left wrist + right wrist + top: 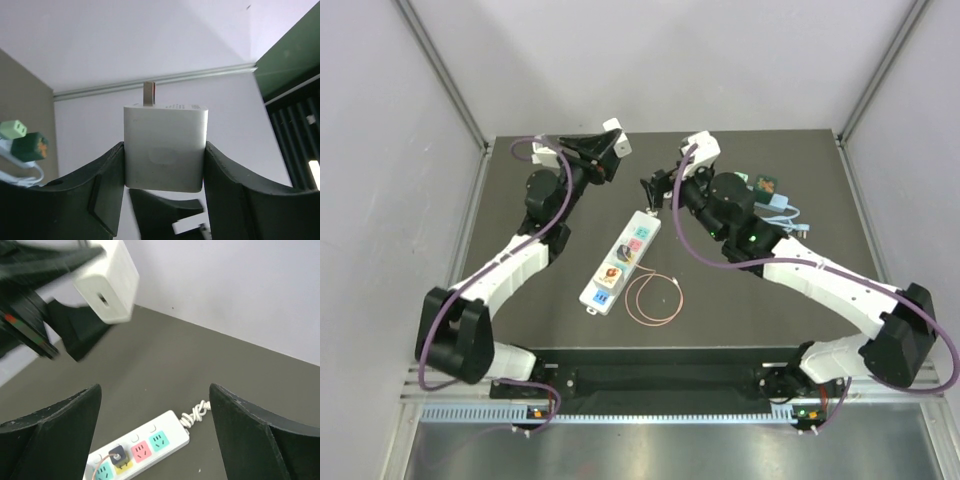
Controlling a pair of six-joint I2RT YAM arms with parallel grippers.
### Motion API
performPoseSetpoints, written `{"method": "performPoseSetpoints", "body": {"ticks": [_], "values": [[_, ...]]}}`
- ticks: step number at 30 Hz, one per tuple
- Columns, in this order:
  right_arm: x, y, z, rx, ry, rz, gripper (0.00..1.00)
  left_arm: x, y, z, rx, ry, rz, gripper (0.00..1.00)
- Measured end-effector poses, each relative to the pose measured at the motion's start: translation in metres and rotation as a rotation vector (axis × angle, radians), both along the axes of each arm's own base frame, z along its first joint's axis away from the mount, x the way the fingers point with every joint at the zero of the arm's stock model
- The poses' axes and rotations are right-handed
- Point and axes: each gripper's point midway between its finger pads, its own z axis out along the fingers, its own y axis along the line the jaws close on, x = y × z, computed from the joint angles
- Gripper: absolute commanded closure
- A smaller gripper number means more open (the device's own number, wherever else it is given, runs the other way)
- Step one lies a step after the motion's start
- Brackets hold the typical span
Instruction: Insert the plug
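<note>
My left gripper (600, 150) is shut on a white square plug (165, 147) and holds it in the air at the back of the table, one metal prong (148, 94) pointing away from the wrist. The same plug (107, 285) shows at the upper left of the right wrist view. A white power strip (620, 262) with coloured sockets lies diagonally at the table's middle. My right gripper (155, 400) is open and empty above the strip's far end (160, 437), near its knotted cord (196, 412). A small dark adapter (118, 456) sits in the yellow socket.
A thin copper wire loop (655, 300) lies beside the strip's near end. Green connectors (765, 183) and a white cable (785, 212) lie at the back right; these connectors (22, 140) also show in the left wrist view. Grey walls close in the dark table (750, 280).
</note>
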Motion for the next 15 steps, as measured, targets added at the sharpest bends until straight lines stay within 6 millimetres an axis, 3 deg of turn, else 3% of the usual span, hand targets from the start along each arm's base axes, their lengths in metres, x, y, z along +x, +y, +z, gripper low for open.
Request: {"method": "performPoseSetpoints", "body": {"ticks": [3, 6, 15], "values": [[0.003, 0.014, -0.01, -0.028, -0.003, 0.012, 0.16, -0.011, 0.014, 0.025, -0.058, -0.008, 0.048, 1.0], [0.009, 0.023, -0.016, -0.055, -0.012, 0.019, 0.19, -0.015, 0.021, 0.031, -0.086, 0.013, 0.073, 1.0], [0.003, 0.052, 0.016, -0.006, -0.106, 0.112, 0.21, -0.015, 0.02, -0.016, -0.073, 0.172, 0.107, 1.0]]}}
